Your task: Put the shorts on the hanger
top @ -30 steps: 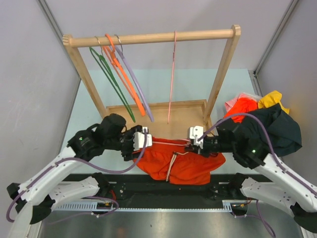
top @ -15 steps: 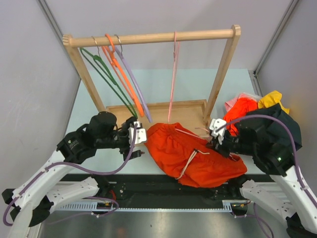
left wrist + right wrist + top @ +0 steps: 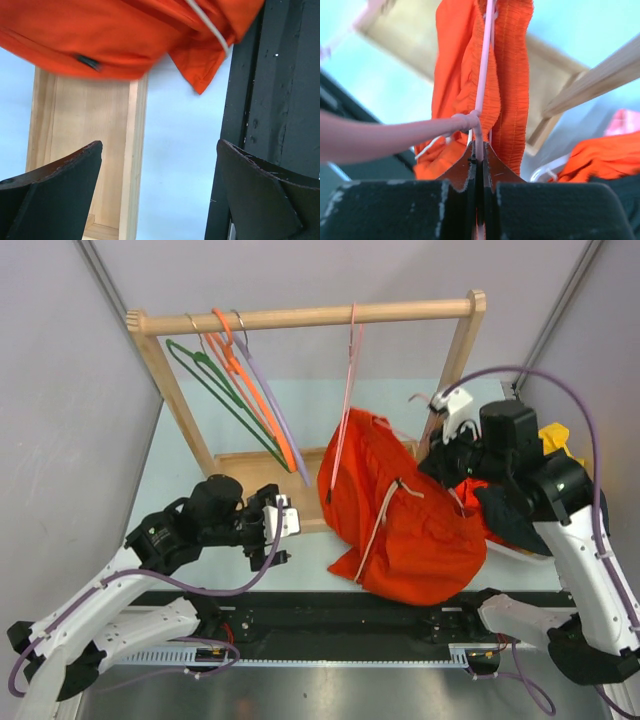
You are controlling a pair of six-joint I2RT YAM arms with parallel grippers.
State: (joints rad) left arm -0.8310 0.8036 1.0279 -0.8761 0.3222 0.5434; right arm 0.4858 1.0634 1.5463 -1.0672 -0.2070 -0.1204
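Observation:
The orange-red shorts (image 3: pixel 400 515) with a white drawstring hang in the air over the table's front middle, draped on a thin pale-pink hanger. My right gripper (image 3: pixel 436 452) is raised beside the rack's right post and is shut on that hanger's wire. In the right wrist view the pink wire (image 3: pixel 483 75) runs up from my shut right gripper (image 3: pixel 479 150) through the gathered waistband of the shorts (image 3: pixel 512 70). My left gripper (image 3: pixel 290 530) is low at the left, open and empty. In the left wrist view the shorts (image 3: pixel 125 35) hang above and beyond the open jaws.
A wooden rack (image 3: pixel 300 317) stands at the back on a wooden base (image 3: pixel 90 150). It carries green (image 3: pixel 215 390), orange (image 3: pixel 250 390) and lilac (image 3: pixel 275 410) hangers and a second pink hanger (image 3: pixel 350 370). Bunched clothes (image 3: pixel 540 510) lie at the right. A black rail (image 3: pixel 270 125) runs along the near edge.
My right gripper has risen and moved back and to the right, lifting the hanger and shorts off the table. My left gripper has let go of the shorts and stayed about where it was, open.

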